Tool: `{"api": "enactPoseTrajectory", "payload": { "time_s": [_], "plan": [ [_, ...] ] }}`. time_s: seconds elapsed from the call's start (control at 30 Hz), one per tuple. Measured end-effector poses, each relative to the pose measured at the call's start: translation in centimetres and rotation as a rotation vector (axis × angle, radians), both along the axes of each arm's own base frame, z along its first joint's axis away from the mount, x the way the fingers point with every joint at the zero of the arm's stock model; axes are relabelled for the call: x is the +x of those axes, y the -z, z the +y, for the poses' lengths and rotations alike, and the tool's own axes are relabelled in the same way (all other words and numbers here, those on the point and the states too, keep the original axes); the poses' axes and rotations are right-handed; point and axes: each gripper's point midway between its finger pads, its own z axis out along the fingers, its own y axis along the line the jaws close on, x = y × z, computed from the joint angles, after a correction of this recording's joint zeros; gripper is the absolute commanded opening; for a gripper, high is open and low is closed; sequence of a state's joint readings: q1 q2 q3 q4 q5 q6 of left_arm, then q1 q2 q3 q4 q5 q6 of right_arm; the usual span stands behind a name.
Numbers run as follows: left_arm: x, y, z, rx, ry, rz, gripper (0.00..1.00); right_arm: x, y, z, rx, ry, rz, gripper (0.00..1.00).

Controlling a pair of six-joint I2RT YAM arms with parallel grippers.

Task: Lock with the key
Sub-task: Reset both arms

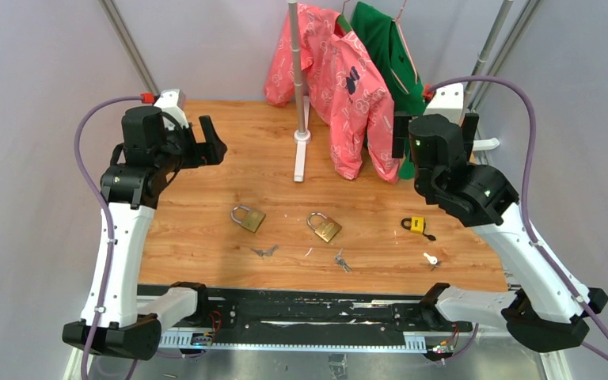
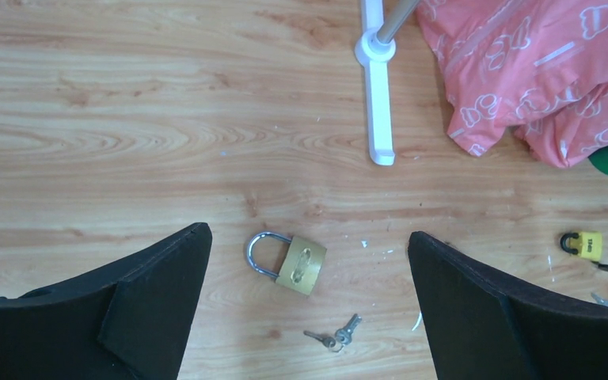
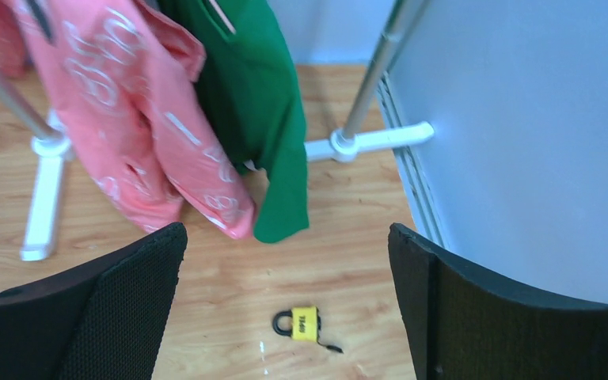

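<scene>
the wooden table showed whole only from the top camera, with the white rack at its far edge carrying a pink jacket and a green garment. the right wrist and top cameras showed the rack's second foot by the grey wall. the left gripper and right gripper hung above the table, jaws spread wide, holding nothing. the top view held three locks in a row: a left brass padlock, a middle brass padlock and a small yellow padlock to the right. the left wrist saw only the left one, flat, silver shackle pointing left, and the yellow one at its edge; the right wrist saw just the yellow one. a key pair lay just near of the left padlock, another key pair near of the middle one, and a white-headed key near of the yellow one.
</scene>
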State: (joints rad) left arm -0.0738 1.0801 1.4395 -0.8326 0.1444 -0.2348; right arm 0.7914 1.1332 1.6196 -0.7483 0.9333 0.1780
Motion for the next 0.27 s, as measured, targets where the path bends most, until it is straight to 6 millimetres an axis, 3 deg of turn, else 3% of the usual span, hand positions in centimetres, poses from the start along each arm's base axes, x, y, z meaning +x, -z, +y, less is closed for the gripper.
{"api": "enactPoseTrajectory", "payload": {
  "time_s": [0.17, 0.27],
  "plan": [
    [-0.5, 0.6, 0.1, 0.003, -0.006, 0.008, 1.00, 0.1, 3.2, -1.5, -0.015, 0.060, 0.074, 1.00],
    [-0.7, 0.2, 0.2, 0.004, -0.011, -0.006, 1.00, 0.1, 3.5, -1.4, -0.007, 0.059, 0.084, 1.00]
  ]
}}
